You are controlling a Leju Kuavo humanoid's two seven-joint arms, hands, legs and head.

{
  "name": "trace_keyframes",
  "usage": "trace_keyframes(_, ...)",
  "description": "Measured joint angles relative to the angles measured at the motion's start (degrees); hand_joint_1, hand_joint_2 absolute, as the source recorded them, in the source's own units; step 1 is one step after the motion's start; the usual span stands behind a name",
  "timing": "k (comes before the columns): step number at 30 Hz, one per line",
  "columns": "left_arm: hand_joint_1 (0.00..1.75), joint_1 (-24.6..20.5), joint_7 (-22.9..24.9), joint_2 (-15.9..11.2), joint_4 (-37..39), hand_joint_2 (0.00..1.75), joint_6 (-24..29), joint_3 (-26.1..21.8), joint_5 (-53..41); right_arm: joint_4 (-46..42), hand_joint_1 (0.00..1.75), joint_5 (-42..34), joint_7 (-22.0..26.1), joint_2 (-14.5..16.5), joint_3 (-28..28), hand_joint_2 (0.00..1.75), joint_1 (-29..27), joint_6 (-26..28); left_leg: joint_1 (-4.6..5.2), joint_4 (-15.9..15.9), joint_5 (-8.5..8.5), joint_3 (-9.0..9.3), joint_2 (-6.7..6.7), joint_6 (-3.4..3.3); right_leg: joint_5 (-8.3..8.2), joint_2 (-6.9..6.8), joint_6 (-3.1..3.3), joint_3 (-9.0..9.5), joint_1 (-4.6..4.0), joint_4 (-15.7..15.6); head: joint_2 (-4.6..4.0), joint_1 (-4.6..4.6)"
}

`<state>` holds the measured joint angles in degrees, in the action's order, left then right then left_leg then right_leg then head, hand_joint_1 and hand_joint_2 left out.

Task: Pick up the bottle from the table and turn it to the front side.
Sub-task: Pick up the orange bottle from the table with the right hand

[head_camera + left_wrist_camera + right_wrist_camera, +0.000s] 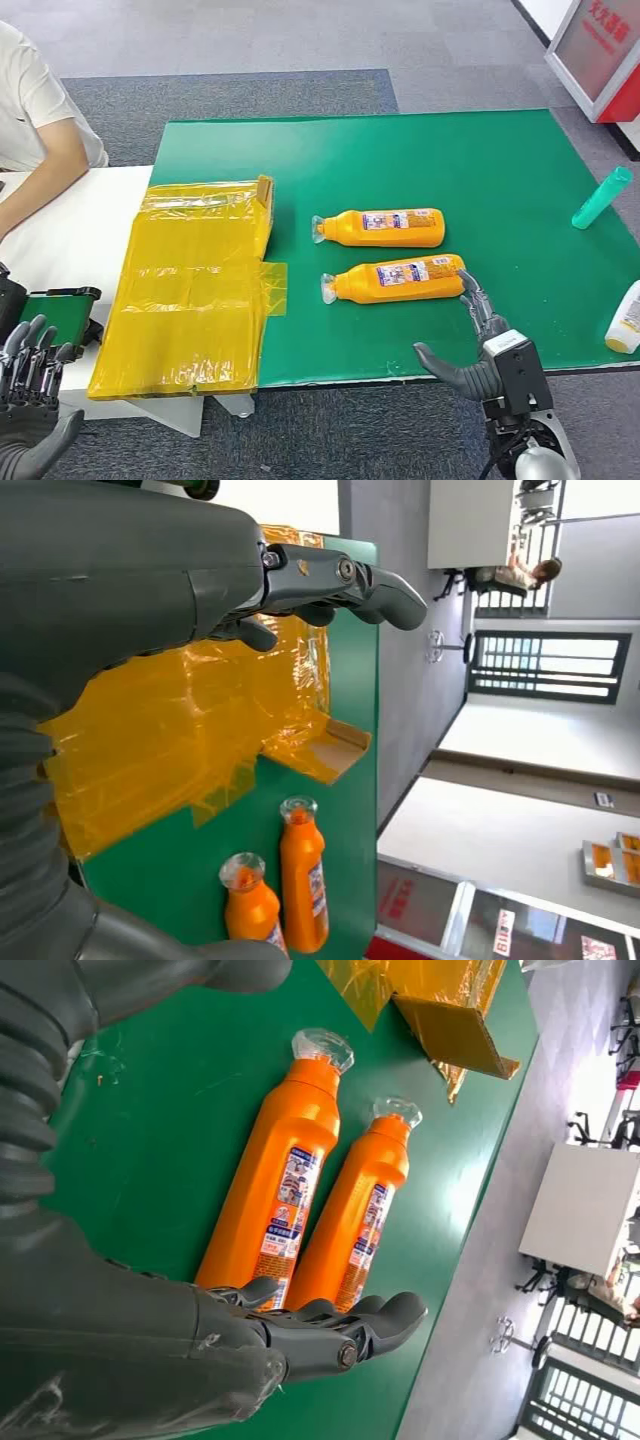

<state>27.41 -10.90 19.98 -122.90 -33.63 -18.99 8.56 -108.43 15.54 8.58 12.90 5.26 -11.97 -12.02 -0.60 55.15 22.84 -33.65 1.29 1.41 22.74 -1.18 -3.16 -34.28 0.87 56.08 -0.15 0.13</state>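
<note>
- Far left, head view: a person's arm (45,160) in a light sleeve rests on the white table (68,230).
- L hand (30,400) low at bottom-left, beside the white table, fingers apart, holding nothing.
- Next we see yellow-taped flattened cardboard (196,290) lying across the white table's edge and the green table (468,160).
- Mid green table: two orange bottles lying on their sides, parallel, caps pointing left, labels up. Far bottle (381,228), near bottle (396,280), just beside each other, not touching.
- R hand (483,340) at the front edge by the near bottle's base; fingers spread, thumb out, fingertips at or just short of the base. We can't tell if touching. No grip.
- Far right: teal bottle (601,197) lying near the edge, white bottle (626,320) at the frame edge.
</note>
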Motion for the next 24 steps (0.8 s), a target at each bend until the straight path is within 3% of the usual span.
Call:
trace_keyframes(6, 0.00, 0.03, 0.12, 0.00, 0.00, 1.75, 0.42, 0.00, -0.99, -0.08, 0.00, 0.77, -0.10, 0.04, 0.27, 1.75, -0.10, -0.32, 0.00, 0.00, 0.00, 0.00, 0.00, 0.00, 0.00, 0.00, 0.00, 0.00, 0.00, 0.00, 0.00, 0.00)
trace_keyframes(14, 0.00, -0.05, -1.63, 0.00, 0.00, 1.75, 6.24, -0.04, -10.54, -1.03, 0.00, -2.33, -0.02, 0.78, 1.81, 1.75, -0.97, -2.75, 0.00, 0.00, 0.00, 0.00, 0.00, 0.00, 0.00, 0.00, 0.00, -0.01, 0.00, 0.00, 0.00, -0.01)
trace_keyframes(19, 0.00, -0.31, -2.77, 0.00, 0.00, 1.75, 6.98, 0.01, -12.03, -1.43, 0.00, -3.22, 0.15, 1.13, 2.29, 1.75, -0.99, -3.19, 0.00, 0.00, 0.00, 0.00, 0.00, 0.00, 0.00, 0.00, 0.00, 0.00, 0.00, 0.00, 0.00, 0.00)
trace_keyframes(21, 0.00, -0.42, -2.86, 0.00, 0.00, 1.75, 6.93, 0.03, -11.93, -1.57, 0.00, 0.42, 0.22, 1.17, 2.28, 1.75, -0.93, -1.85, 0.00, 0.00, 0.00, 0.01, 0.00, 0.00, 0.00, 0.00, 0.00, 0.01, 0.00, 0.00, 0.00, 0.00)
trace_keyframes(24, 0.00, -0.54, -2.61, 0.00, 0.01, 1.75, 5.73, 0.05, -11.66, -2.02, 0.00, 17.30, -2.13, 0.63, 1.29, 1.75, -0.29, 1.07, 0.00, 0.00, -0.01, 0.01, 0.00, 0.01, -0.01, 0.00, 0.00, 0.02, 0.00, 0.00, 0.00, -0.01)
